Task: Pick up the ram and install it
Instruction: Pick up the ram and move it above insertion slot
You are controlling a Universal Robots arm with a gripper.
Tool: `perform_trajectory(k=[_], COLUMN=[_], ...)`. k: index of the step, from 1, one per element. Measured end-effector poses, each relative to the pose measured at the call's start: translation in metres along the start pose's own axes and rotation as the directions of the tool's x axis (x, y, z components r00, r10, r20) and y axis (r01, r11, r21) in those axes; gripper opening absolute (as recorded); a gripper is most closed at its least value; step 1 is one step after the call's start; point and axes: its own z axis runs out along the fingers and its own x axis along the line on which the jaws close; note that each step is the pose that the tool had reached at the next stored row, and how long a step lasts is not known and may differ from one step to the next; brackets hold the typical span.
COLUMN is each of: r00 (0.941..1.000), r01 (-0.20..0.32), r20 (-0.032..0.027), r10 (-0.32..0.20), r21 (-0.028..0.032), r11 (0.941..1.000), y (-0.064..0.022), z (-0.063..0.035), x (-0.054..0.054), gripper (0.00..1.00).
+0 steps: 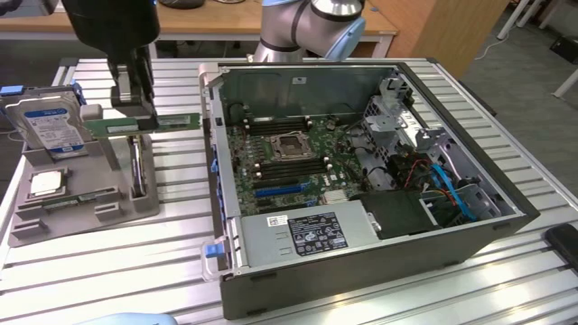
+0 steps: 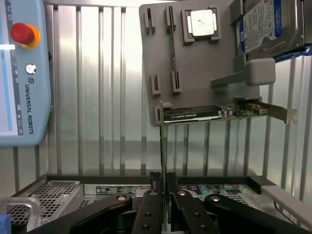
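Note:
The ram (image 1: 176,122) is a thin green stick held level above the grey parts holder (image 1: 91,217), just off the open computer case's (image 1: 505,196) side on the exterior view's left. My gripper (image 1: 135,124) comes down from above and is shut on the stick near its middle. In the wrist view the ram (image 2: 162,146) shows edge-on as a thin line running out from between my black fingers (image 2: 146,209). The motherboard (image 1: 289,152) lies exposed inside the case, with long dark memory slots (image 1: 271,125) beside the processor socket.
The holder carries a blue-labelled hard drive (image 1: 53,125), a processor chip (image 1: 47,183), a dark graphics card (image 2: 209,114) and another green stick (image 1: 77,200). A teach pendant (image 2: 19,73) lies on the slatted metal table (image 1: 172,237). The robot's base (image 1: 307,27) stands behind the case.

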Motion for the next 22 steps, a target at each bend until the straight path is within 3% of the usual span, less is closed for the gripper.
perform_trajectory(k=[22], r00=[1.0000], r01=[0.000], r20=[-0.0001], r10=[0.000], r21=[-0.0139], r11=[0.9999], y=[-0.0484], z=[-0.0003], x=[-0.002], gripper=[0.14])
